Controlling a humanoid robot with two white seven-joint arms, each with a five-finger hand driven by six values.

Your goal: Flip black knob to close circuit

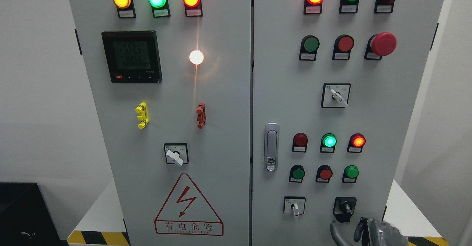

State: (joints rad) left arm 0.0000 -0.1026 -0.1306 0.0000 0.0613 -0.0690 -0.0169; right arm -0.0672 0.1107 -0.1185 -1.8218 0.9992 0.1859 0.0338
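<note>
We find the small black plastic rotary knob [345, 206] low on the right door of the tall grey metal cabinet [236, 135], its bar upright. We judge it rigid and stiff-detented, best pinched across the bar. Our right hand [363, 231] hovers just below, fingers spread, holding nothing.

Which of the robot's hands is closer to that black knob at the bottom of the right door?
The right hand. It sits just below the black knob, its fingers reaching up toward it but not touching. The left hand is not in the picture at all.
</note>
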